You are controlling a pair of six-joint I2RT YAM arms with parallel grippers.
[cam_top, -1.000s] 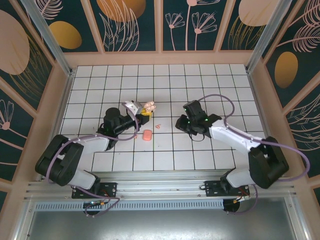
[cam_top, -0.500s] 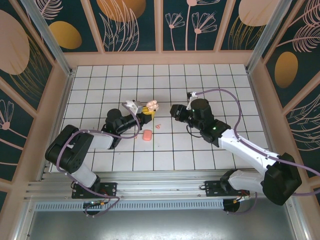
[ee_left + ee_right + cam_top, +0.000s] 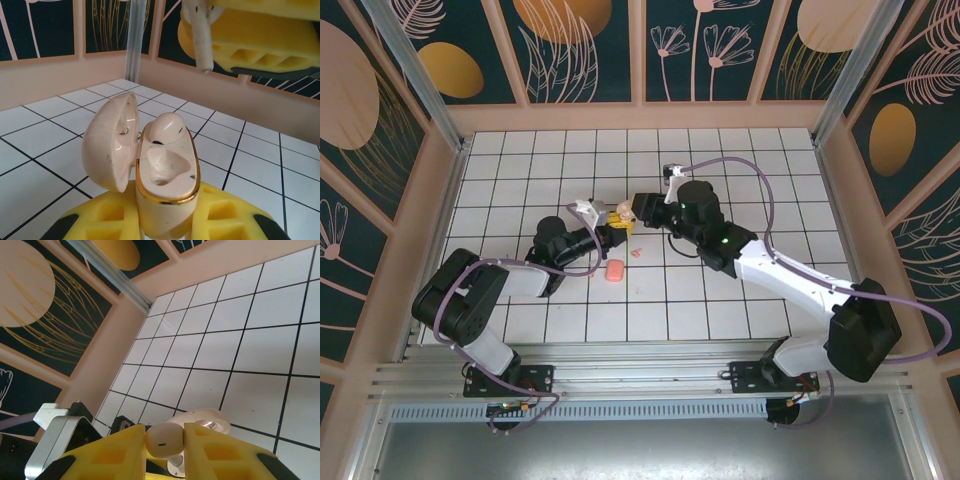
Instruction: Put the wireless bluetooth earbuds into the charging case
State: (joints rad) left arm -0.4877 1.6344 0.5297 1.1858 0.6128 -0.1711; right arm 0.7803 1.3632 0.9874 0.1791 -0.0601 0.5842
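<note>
In left wrist view, one earbud [image 3: 167, 129] sits inside the case [image 3: 167, 172].

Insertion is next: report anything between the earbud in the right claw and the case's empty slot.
Nothing visible does. The earbud hangs in the right claw above the open case; its lid is swung aside, and the seated earbud sits beyond the empty slot.
</note>
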